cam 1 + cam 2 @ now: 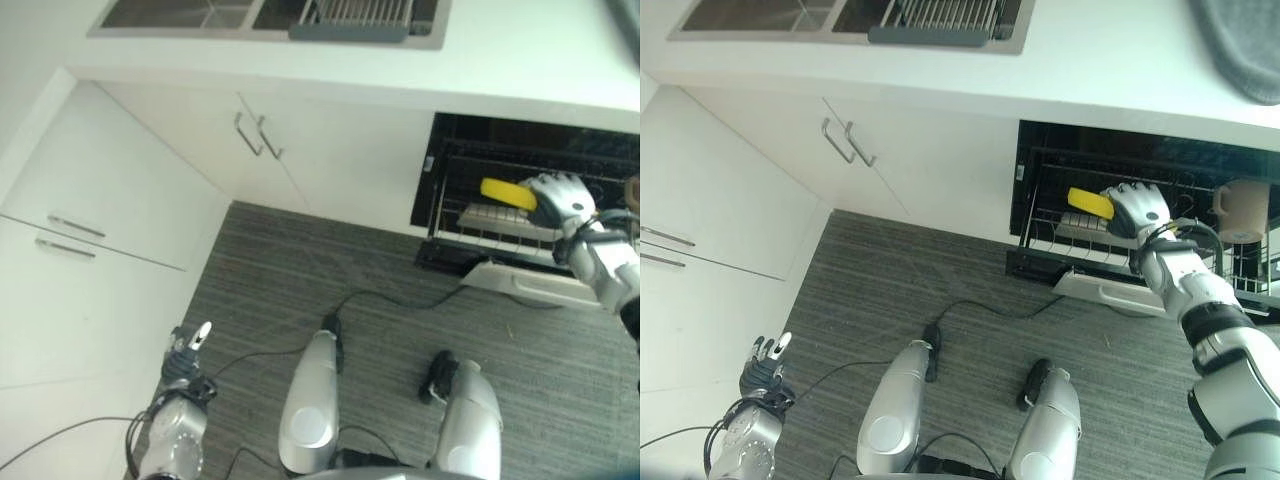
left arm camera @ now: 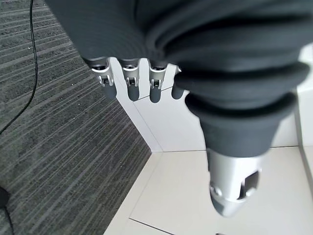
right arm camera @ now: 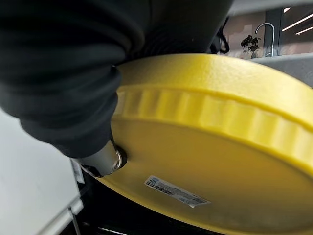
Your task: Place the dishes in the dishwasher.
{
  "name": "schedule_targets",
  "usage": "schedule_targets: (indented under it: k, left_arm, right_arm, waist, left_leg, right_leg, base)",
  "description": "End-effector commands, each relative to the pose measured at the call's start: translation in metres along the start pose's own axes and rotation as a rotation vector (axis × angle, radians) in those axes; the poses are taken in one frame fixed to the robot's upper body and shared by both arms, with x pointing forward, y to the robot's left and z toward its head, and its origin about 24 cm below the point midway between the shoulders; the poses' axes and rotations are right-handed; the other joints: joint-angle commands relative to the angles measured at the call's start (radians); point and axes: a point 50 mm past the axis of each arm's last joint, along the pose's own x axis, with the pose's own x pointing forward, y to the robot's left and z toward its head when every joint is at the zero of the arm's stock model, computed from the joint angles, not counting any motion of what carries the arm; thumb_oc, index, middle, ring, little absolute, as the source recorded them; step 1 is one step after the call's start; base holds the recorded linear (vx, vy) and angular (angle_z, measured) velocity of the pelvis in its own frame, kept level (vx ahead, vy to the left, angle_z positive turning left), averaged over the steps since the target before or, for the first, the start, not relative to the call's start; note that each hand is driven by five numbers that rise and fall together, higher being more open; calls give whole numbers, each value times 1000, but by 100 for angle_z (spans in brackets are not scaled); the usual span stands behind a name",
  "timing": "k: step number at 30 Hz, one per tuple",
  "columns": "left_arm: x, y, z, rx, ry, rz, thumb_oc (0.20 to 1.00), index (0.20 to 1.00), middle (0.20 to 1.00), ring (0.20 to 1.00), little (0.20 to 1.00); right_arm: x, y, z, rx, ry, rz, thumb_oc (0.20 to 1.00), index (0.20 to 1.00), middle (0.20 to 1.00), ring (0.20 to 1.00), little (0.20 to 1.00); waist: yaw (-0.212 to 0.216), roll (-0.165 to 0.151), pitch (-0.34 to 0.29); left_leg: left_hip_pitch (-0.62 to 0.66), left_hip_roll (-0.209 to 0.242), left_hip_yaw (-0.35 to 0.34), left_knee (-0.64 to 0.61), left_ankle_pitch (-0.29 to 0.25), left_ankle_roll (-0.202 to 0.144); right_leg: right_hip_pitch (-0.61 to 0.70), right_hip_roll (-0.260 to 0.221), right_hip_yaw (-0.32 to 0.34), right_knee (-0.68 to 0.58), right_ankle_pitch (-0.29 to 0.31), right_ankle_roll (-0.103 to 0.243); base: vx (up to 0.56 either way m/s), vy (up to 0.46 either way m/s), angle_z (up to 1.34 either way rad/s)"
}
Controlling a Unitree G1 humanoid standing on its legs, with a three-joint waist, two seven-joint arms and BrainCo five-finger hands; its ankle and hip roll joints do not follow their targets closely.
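Yellow plastic identifies the dish in hand: the right hand (image 1: 1137,212) grasps a yellow plate (image 1: 1090,203) by its rim, fingers curled over one edge, and holds it inside the open dishwasher (image 1: 1040,170), just above the wire rack (image 1: 1080,240). The right wrist view shows the plate's underside, with a label stuck to it, close against the hand. The plate appears to hang above the wires rather than rest on them, so judge this dish as delivered to the machine but not yet seated or let go. A pale flat item lies on the rack beneath the plate, and a tan mug (image 1: 1243,210) stands further along the rack; these count as loaded. Above, the bench (image 1: 1110,70) carries a sink (image 1: 760,14) and a drying rack (image 1: 940,18); whether dishes remain there cannot be read. The left hand (image 1: 766,362) hangs low beside the white cupboards (image 1: 720,200), fingers relaxed and empty.
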Motion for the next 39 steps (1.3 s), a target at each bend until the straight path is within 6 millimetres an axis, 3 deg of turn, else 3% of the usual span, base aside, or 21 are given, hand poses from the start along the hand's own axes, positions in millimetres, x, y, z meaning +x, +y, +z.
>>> schedule_targets:
  k: [1, 7, 14, 21, 29, 30, 36, 39]
  left_arm:
    - [0, 20, 21, 7, -89, 35, 1000, 1000, 1000, 1000, 1000]
    - [4, 5, 37, -34, -150, -17, 1000, 1000, 1000, 1000, 1000]
    - [6, -5, 48, -59, -181, -49, 1000, 1000, 1000, 1000, 1000]
    - [4, -12, 52, -66, -198, -79, 1000, 1000, 1000, 1000, 1000]
    - [4, -15, 61, -88, -230, -104, 1000, 1000, 1000, 1000, 1000]
    - [4, -16, 60, -88, -226, -106, 1000, 1000, 1000, 1000, 1000]
    - [5, -22, 57, -97, -229, -130, 1000, 1000, 1000, 1000, 1000]
    - [5, -22, 58, -103, -233, -123, 1000, 1000, 1000, 1000, 1000]
  right_arm:
    - [18, -29, 8, 52, 6, -129, 200, 200, 200, 200, 200]
    - [32, -53, -1, 8, 76, -169, 200, 200, 200, 200, 200]
    - [36, -66, -17, 11, 186, -185, 200, 200, 200, 200, 200]
    - [39, -69, -18, -114, 189, -139, 200, 200, 200, 200, 200]
    - [33, -45, -15, -133, 165, -22, 200, 200, 200, 200, 200]
    - [31, -38, -12, -133, 156, 0, 200, 200, 200, 200, 200]
    - [29, -19, -4, -84, 180, 74, 200, 200, 200, 200, 200]
    - [21, 2, -9, 12, 291, 201, 200, 200, 200, 200, 200]
  waist:
    - [29, -28, -65]
    - [53, -27, -37]
    - [69, -15, -23]
    - [85, -7, -22]
    - [88, -4, -22]
    - [86, -5, -22]
    - [83, 7, -22]
    - [79, 14, -22]
  left_leg:
    - [3, 28, -68, -5, 5, -36]
    - [-36, 9, -76, -59, 27, -26]
    - [-76, -13, -84, -91, 44, -18]
    - [-111, -27, -82, -98, 45, -11]
    - [-165, -32, -73, -49, 18, 0]
    - [-163, -32, -72, -23, -17, -3]
    - [-260, -39, -70, 132, -87, 13]
    - [-300, -47, -72, 213, -123, 25]
  right_leg:
    - [61, -23, 73, -134, 63, 102]
    - [9, -19, 69, -148, 61, 102]
    - [-42, -21, 61, -144, 56, 97]
    - [-82, -27, 53, -127, 48, 90]
    - [-137, -41, 48, -66, 25, 79]
    - [-139, -47, 56, -35, -7, 85]
    - [-234, -71, 77, 103, -49, 64]
    - [-277, -80, 98, 174, -69, 56]
  base:
    - [-150, -5, 9]
    - [-114, -21, 5]
    - [-41, -14, 3]
    - [-5, -2, 0]
    - [-3, -8, 2]
    - [31, -29, 1]
    - [-42, 6, -3]
    - [-41, 44, -2]
